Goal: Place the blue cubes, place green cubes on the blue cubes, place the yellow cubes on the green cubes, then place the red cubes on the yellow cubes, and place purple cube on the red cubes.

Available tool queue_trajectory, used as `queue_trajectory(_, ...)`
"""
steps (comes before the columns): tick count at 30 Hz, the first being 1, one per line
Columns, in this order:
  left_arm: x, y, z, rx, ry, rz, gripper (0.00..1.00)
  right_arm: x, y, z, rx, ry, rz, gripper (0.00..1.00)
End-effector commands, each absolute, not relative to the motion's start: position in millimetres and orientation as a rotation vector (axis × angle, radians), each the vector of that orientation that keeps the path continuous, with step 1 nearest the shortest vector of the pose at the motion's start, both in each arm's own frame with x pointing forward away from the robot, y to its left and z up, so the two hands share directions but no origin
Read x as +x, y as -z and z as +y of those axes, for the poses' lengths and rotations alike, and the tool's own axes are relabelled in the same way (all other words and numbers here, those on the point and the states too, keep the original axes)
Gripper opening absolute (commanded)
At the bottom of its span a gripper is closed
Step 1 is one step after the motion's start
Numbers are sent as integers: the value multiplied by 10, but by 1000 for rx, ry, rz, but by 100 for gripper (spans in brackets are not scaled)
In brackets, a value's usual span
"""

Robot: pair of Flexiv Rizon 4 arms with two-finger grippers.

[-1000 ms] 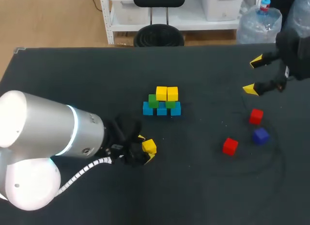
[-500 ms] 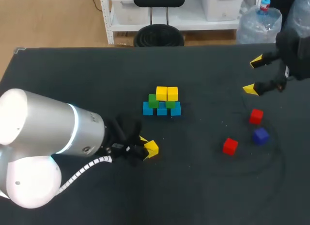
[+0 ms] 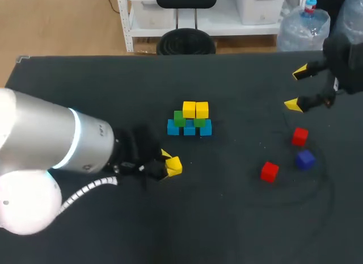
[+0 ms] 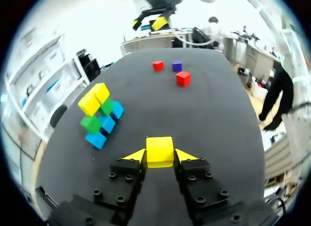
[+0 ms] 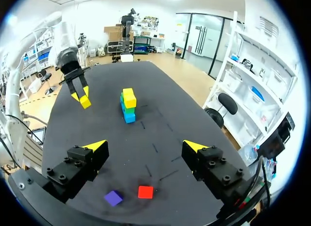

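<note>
a dark bench (image 3: 85,93) is showing from above, with a robot arm at each side. the left arm is coming in from 9 o'clock. its left pincer (image 3: 168,164) is clamping a yellow cube (image 3: 173,165). the left wrist view is showing one yellow tip pressing on each side of that cube. the held cube is sitting at about 7 o'clock from the stack (image 3: 189,121), apart from it.

the stack is standing near the middle of the bench. three blue cubes (image 3: 189,129) are forming the bottom row, side by side with small gaps between them. two green cubes (image 3: 180,118) are resting on the blue row. two yellow cubes (image 3: 195,109) are sitting side by side on the green ones. in the left wrist view the stack is lying ahead of the pincer and off to one side.

the right arm is coming in from 2 o'clock. the right pincer (image 3: 297,89) is hanging at about 2 o'clock from the stack, well apart from it, with its tips spread wide.

three loose cubes are lying on the bench at about 4 o'clock from the stack. a red cube (image 3: 300,136) is lying at 6 o'clock from the right pincer. the purple cube (image 3: 305,159) is lying near it, at its 5 o'clock, not touching. a second red cube (image 3: 269,171) is lying at 8 o'clock from the purple cube, apart from both. in the right wrist view the purple cube and one red cube are showing on the bench under the spread fingers, untouched.
</note>
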State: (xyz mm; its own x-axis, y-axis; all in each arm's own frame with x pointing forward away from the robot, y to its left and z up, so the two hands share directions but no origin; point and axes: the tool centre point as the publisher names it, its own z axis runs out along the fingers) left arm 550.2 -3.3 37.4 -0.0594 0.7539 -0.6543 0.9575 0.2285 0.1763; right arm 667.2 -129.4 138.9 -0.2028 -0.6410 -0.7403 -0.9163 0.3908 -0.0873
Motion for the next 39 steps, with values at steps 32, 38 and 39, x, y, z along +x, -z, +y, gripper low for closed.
queue_trajectory(32, 5974, -843, 195, 2079, 631, 1550, 0, 6679, -1378, -1296, -1335, -495, 1932, 100)
queue_trajectory(38, 5967, -851, 197, 2077, 629, 1551, 0, 6679, -1378, -1296, -1335, -495, 1932, 100)
queue_trajectory(39, 5967, -851, 197, 2077, 629, 1551, 0, 6679, -1378, -1296, -1335, -495, 1932, 100)
